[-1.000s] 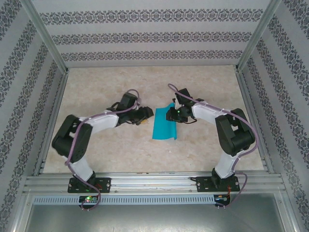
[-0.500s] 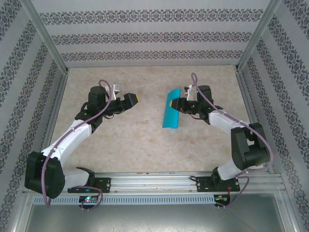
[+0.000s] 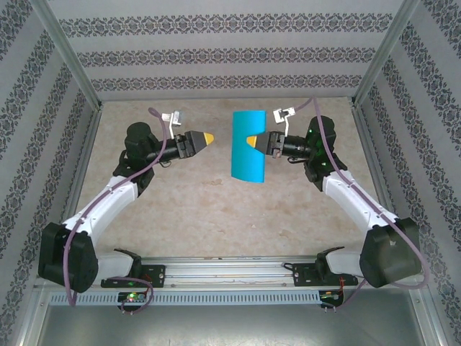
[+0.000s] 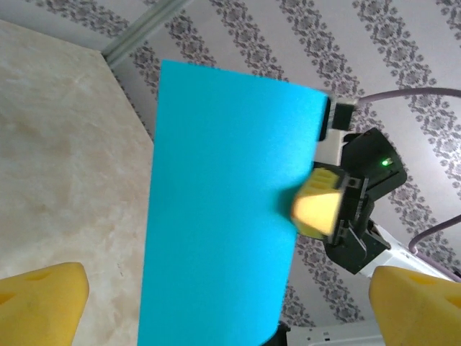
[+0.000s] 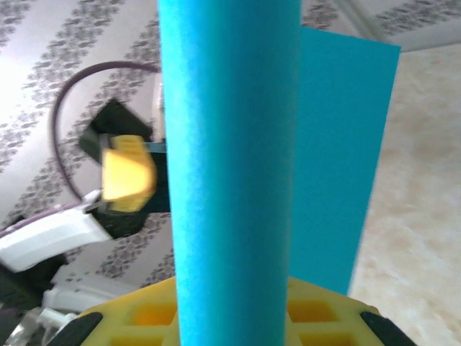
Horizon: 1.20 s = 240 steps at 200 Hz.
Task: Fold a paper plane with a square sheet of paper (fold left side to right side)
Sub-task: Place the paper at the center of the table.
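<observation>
The square sheet of paper (image 3: 247, 153), bright turquoise, hangs upright above the table, bent double into a tall rectangle with a rounded, uncreased bend (image 5: 230, 166). My right gripper (image 3: 253, 142) is shut on its right edge, and one yellow finger (image 4: 317, 205) shows against the blue. My left gripper (image 3: 207, 137) stands open a short way left of the sheet and points at it without touching. From the left wrist the sheet (image 4: 223, 231) stands between my two spread yellow fingertips (image 4: 43, 299). From the right wrist, the left gripper (image 5: 128, 173) shows blurred beyond the paper.
The beige marbled table top (image 3: 216, 209) lies bare below the raised sheet. Patterned walls (image 3: 216, 58) and metal frame posts (image 3: 68, 58) close in the back and both sides. Both arms reach up and toward the middle.
The right gripper has lifted the sheet off the table and carried it up and back. The left gripper opened wide and rose.
</observation>
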{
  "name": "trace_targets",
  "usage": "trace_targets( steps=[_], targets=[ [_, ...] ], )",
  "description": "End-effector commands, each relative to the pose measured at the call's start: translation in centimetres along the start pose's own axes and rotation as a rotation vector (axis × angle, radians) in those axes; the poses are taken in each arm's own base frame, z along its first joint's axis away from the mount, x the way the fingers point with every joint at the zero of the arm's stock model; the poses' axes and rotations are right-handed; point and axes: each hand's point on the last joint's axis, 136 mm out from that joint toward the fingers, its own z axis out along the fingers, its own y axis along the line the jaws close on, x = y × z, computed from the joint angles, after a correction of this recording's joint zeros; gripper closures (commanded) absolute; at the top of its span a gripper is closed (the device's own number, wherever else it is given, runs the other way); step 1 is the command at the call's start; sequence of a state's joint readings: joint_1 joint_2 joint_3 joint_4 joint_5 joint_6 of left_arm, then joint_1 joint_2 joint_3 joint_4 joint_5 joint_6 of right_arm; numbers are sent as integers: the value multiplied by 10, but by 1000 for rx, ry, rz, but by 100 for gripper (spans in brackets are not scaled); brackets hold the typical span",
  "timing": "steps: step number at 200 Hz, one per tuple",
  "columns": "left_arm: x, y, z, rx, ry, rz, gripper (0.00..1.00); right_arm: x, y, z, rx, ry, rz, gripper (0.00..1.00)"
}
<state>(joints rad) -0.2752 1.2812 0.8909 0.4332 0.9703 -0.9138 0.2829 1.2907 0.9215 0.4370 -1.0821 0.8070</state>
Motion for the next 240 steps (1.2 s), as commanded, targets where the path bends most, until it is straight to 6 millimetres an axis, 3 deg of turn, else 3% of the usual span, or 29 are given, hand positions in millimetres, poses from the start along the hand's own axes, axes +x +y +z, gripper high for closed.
trace_targets(
  steps=[1,28,49,64,91,102,150,184,217,240],
  targets=[
    [-2,-40,11,134,44,89,0,-11,43,5,-98,11,-98,75],
    [4,-42,22,155,78,80,0,-14,48,15,-110,15,-108,75],
    [5,-46,27,182,82,78,6,-14,29,19,-69,6,-82,75],
    [4,-48,27,191,78,75,26,-15,11,18,-19,-9,-56,75],
    [9,-32,30,133,100,40,79,-14,-14,15,48,-29,-24,72],
    [12,-25,31,107,107,32,91,-12,-21,14,73,-31,-17,70],
    [29,24,35,-37,119,-79,100,3,-72,-7,277,-41,64,53],
    [54,86,39,-198,150,-226,100,26,-121,-33,530,-9,141,37],
    [94,153,37,-361,211,-358,100,58,-166,-59,736,48,266,35],
    [121,192,30,-478,267,-392,100,84,-188,-65,790,81,356,43]
  ],
)
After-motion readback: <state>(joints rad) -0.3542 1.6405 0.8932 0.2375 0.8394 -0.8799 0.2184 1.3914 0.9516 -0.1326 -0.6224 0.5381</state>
